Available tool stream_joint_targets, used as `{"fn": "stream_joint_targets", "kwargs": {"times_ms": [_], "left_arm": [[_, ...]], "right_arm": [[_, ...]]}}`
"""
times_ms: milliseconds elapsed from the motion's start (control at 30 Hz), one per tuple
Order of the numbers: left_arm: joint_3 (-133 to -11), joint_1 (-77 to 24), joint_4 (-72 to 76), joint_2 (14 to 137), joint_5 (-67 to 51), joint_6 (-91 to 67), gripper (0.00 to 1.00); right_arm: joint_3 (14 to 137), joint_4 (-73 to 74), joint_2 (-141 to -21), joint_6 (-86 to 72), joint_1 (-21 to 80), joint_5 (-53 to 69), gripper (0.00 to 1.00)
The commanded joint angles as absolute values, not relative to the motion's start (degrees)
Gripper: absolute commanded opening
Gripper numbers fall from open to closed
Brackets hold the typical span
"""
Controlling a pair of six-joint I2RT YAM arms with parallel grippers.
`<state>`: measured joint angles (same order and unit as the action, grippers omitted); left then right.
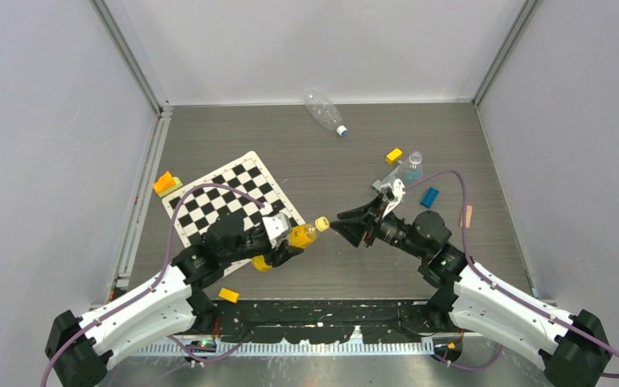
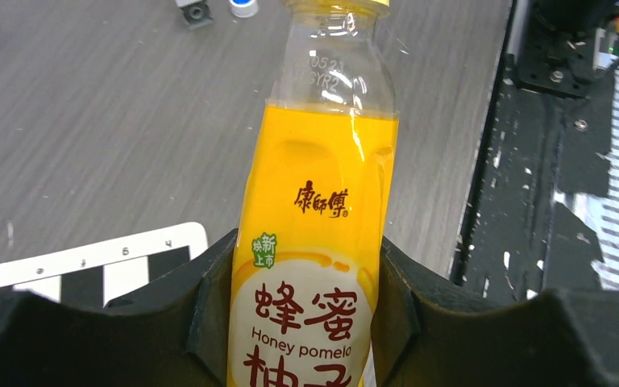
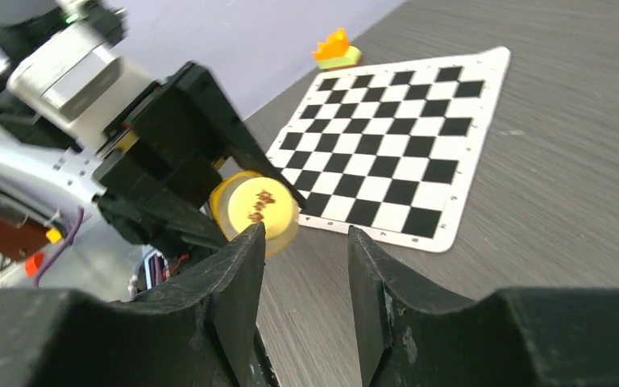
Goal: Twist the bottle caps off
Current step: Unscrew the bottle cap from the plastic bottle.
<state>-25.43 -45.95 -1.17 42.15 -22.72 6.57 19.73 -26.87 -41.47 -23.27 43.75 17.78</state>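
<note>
Your L claw (image 2: 308,242) is clamped on the yellow-orange bottle (image 2: 322,161). Its black fingers (image 2: 209,314) press both sides of the glossy label. The bottle points its neck at the R arm. The plastic is smooth and clear, w/ an orange label up to the shoulder. The yellow cap (image 3: 255,211) sits on the neck; it's round and smooth, w/ brown print on top.

Your R claw (image 3: 305,238) has its jaws apart w/ a narrow gap and nothing between them. The cap is just off one fingertip, beside the gap; can't tell if they touch.

The checker mat (image 1: 226,193) is flat, black/white, w/ rounded corners, on a grey wood-grain table (image 1: 467,250). At the back a clear crinkled bottle (image 1: 321,106) lies on its side, pale cap (image 1: 341,130) on. Further R a small clear bottle (image 1: 412,169) stands betw. a yellow block (image 1: 393,155) and a blue block (image 1: 429,197).
</note>
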Motion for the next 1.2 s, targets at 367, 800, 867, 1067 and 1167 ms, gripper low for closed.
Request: {"fn": "stream_joint_targets", "kwargs": {"times_ms": [367,800,867,1067,1167], "left_arm": [[-25.3,-56.6,4.7,42.0,7.0,15.7,0.0],[-25.3,-57.5,6.2,43.9,8.8,16.9,0.0],[-25.1,-57.5,6.6,43.6,8.3,16.7,0.0],[-24.4,-57.6,6.9,42.9,7.3,16.6,0.0],[-24.6,-57.6,6.3,42.7,7.3,16.4,0.0]], "right_arm": [[36.5,-9.9,-52.7,-41.1,42.9,16.8,0.52],[36.7,-12.9,-55.9,-41.9,42.8,21.1,0.54],[36.9,-13.0,-56.5,-41.8,42.8,21.9,0.53],[37.0,-14.8,-58.4,-41.8,42.7,22.7,0.48],[36.5,-15.0,-58.0,-42.2,42.3,20.8,0.52]]}}
